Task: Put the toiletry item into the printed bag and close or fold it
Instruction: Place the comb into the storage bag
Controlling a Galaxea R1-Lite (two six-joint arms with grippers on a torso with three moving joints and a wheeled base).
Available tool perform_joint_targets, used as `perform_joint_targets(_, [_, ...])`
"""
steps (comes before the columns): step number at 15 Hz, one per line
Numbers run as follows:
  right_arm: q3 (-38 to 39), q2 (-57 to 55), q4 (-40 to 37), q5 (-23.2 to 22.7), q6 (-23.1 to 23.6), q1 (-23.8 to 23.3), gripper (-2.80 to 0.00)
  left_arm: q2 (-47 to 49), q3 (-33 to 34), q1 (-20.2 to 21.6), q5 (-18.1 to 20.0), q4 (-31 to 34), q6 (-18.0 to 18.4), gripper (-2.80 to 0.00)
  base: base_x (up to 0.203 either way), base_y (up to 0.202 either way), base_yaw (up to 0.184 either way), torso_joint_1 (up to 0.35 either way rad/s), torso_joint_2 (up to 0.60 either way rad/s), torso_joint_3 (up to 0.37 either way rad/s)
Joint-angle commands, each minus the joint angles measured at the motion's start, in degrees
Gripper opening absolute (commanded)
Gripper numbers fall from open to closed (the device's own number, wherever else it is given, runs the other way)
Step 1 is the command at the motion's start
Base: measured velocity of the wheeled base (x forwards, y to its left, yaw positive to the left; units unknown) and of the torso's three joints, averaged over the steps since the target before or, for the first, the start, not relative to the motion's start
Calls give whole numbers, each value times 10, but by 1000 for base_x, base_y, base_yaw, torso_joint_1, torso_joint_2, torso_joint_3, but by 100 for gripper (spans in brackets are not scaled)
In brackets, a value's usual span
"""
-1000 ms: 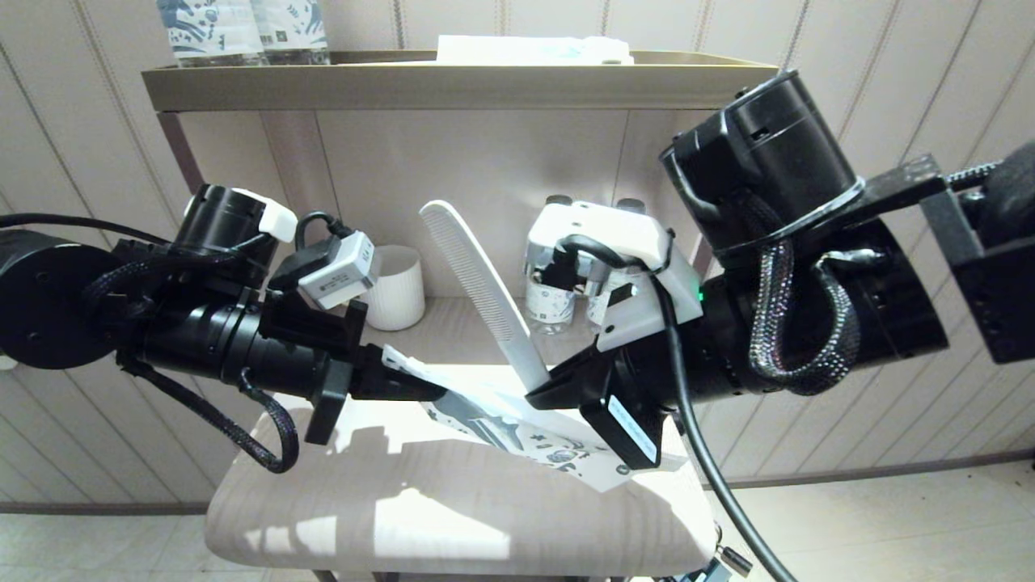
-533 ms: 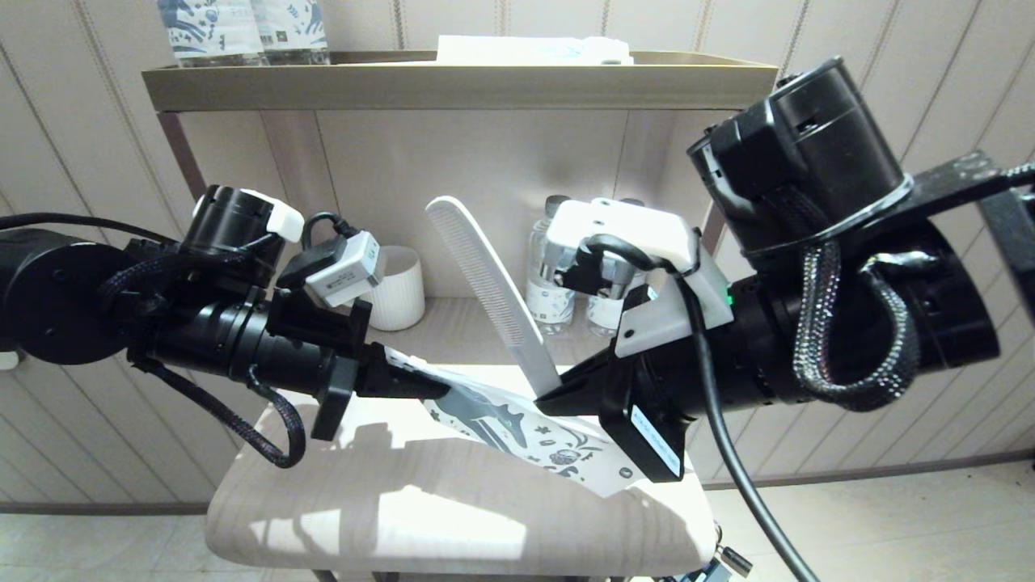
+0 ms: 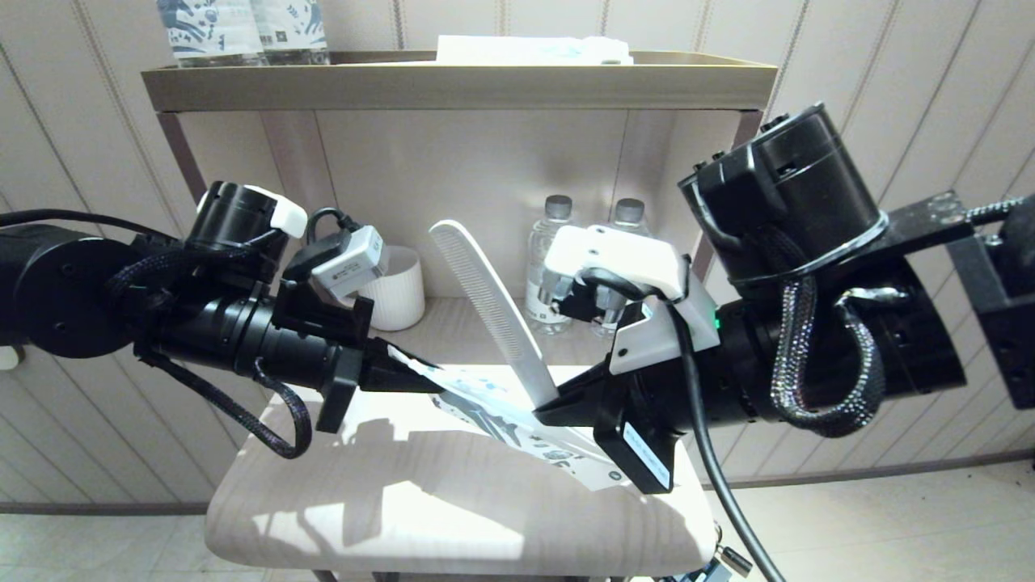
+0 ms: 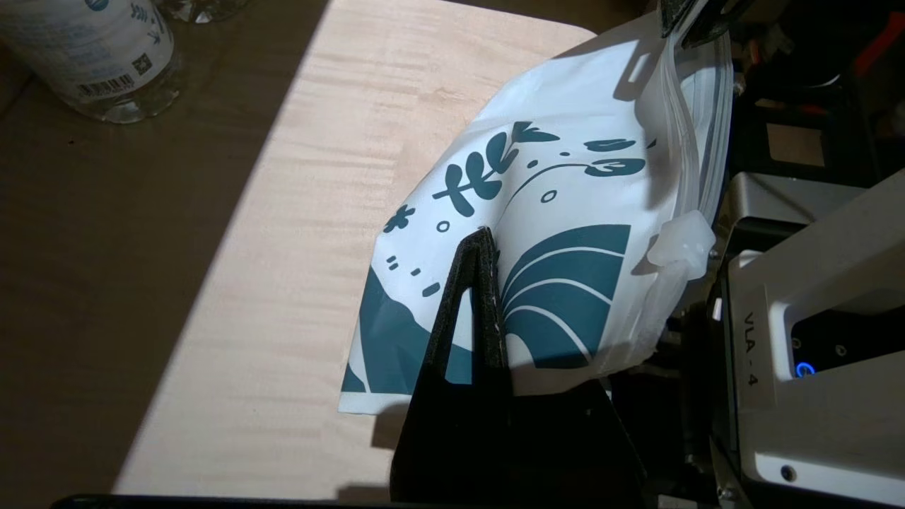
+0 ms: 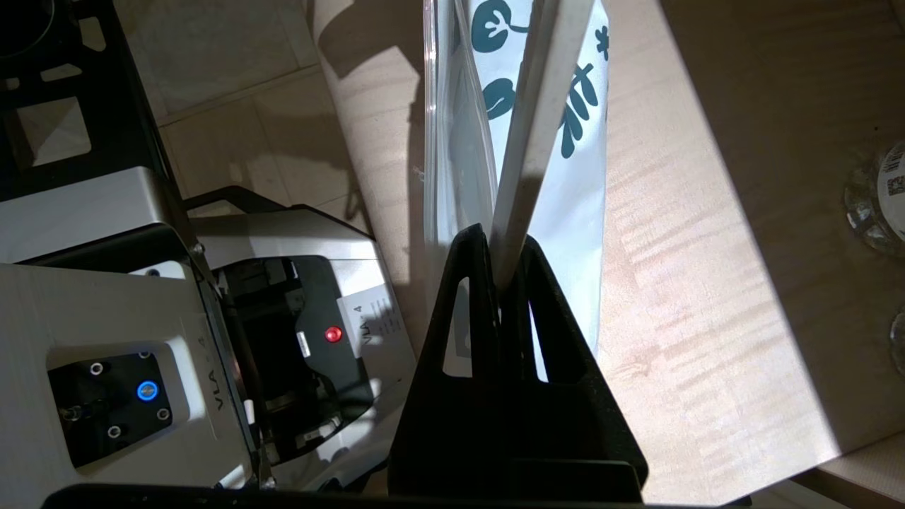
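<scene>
The long white comb (image 3: 488,302) stands tilted, teeth end up and leaning left, its handle end pinched in my right gripper (image 3: 551,406), which is shut on it (image 5: 503,258). The printed bag (image 3: 517,422) with its dark teal leaves hangs slanted above the stool, one edge clamped by my shut left gripper (image 3: 420,380) (image 4: 483,237). In the right wrist view the comb (image 5: 537,120) lies against the bag (image 5: 466,148) near its zip edge. The bag's zip slider (image 4: 682,240) shows in the left wrist view.
A pale wooden stool seat (image 3: 404,501) lies below both grippers. Behind it, a shelf (image 3: 453,81) holds two water bottles (image 3: 548,263) and a white ribbed cup (image 3: 396,287); more printed bottles (image 3: 242,28) stand on the shelf top.
My right gripper with the comb shifted right and up, then came back left and lower. The left gripper edged right with the bag, whose lower end rose slightly.
</scene>
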State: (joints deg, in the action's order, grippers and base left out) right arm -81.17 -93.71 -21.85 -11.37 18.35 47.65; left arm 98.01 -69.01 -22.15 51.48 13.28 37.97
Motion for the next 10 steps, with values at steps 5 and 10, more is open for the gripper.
perform_joint_targets(5, [-4,3,0,0,4,-1,-280,6,-10,0,2,1,-19,-280,0,0,0,0,0,0])
perform_joint_targets(10, [-10,5,4,0,4,1,-280,12,-6,0,3,1,-20,-280,0,0,0,0,0,0])
